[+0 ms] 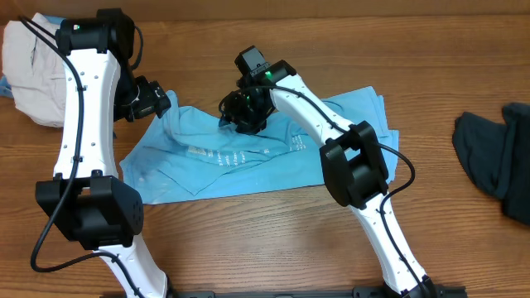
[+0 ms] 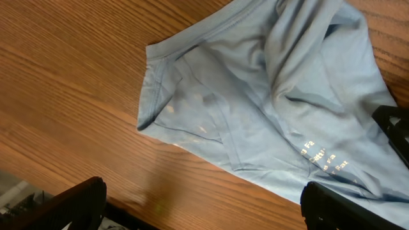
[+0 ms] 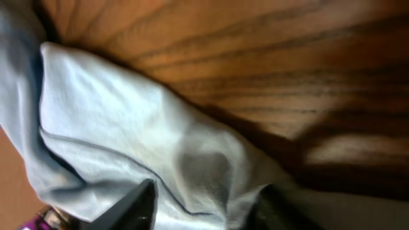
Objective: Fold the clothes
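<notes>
T-shirt lies rumpled mid-table. Left gripper gapes wide, holding nothing, by the shirt's edge. Right gripper half-closed around a fabric fold; whether pinched, cannot tell.

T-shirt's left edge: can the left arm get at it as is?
Probably yes. The left gripper hangs open at that edge of the T-shirt with nothing between; the right gripper works farther right.
</notes>
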Controlling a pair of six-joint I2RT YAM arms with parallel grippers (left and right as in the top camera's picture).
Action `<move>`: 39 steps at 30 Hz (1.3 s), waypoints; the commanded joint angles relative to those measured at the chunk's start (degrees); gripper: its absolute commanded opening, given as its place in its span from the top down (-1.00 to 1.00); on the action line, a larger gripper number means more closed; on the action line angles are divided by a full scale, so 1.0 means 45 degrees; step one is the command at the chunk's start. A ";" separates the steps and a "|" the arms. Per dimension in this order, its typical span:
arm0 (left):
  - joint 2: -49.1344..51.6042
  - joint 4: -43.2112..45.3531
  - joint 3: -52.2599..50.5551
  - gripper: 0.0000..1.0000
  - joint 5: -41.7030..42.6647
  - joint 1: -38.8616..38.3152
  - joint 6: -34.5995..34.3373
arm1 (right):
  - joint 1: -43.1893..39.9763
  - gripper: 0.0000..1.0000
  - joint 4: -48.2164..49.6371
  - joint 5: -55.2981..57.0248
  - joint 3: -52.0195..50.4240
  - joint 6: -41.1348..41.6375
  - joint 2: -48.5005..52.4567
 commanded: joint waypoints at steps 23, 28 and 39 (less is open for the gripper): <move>-0.0384 -0.0034 0.0058 -1.00 0.0044 0.0010 0.0432 | 0.0146 0.92 -0.4201 0.0699 0.0092 -0.1151 -0.2025; -0.0384 -0.0034 0.0058 -1.00 0.0049 0.0010 0.0437 | 0.0724 0.90 -0.5785 0.2157 0.0005 -0.1146 -0.2025; -0.0384 -0.0034 0.0058 -1.00 0.0049 0.0010 0.0525 | 0.0340 0.28 -0.4002 0.2973 0.0617 -0.0801 -0.2050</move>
